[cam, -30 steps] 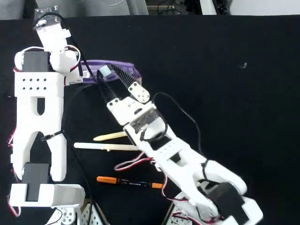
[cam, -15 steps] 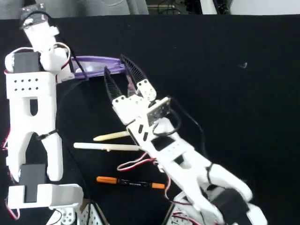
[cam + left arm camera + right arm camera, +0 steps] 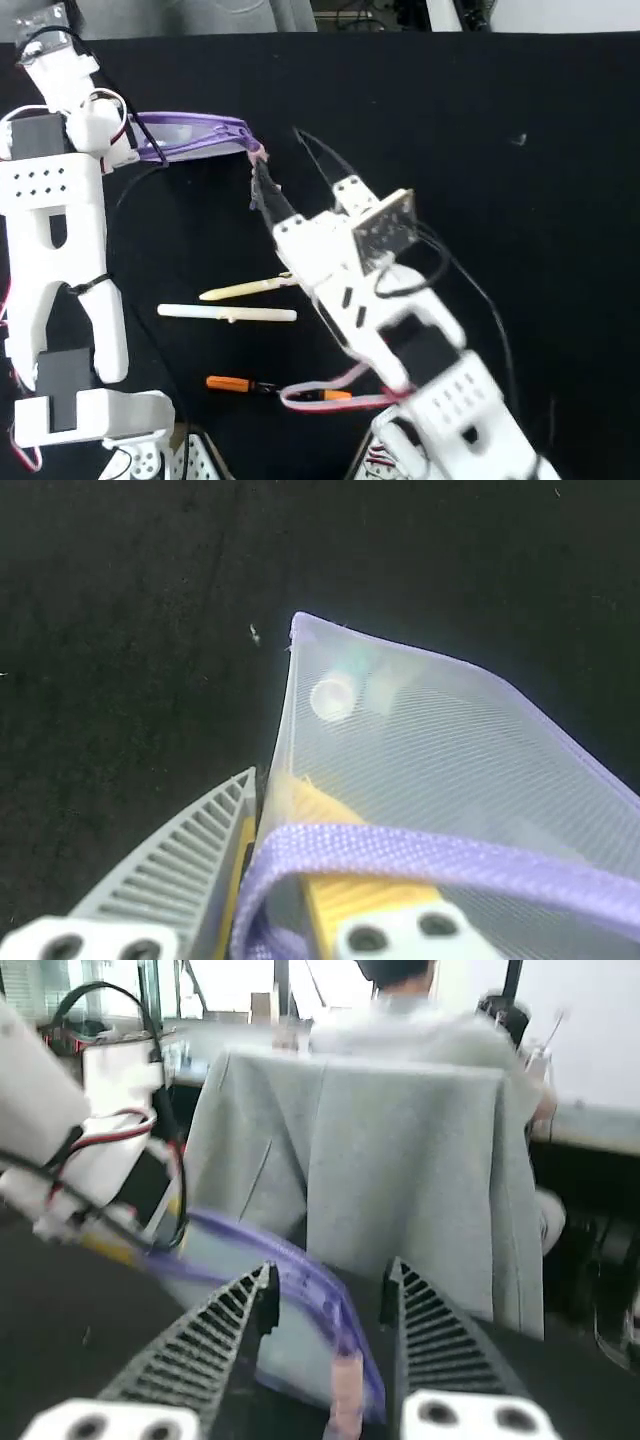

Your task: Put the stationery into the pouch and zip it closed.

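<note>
no readable text, labels or numbers

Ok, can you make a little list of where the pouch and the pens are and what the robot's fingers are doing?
pouch: purple, at the far left of the table
left fingers: shut on the pouch's edge
right fingers: open, one on each side of the pouch's other end
zip: looks open
not in yet: yellowish pen, white pen, orange marker, lying on the table
</note>
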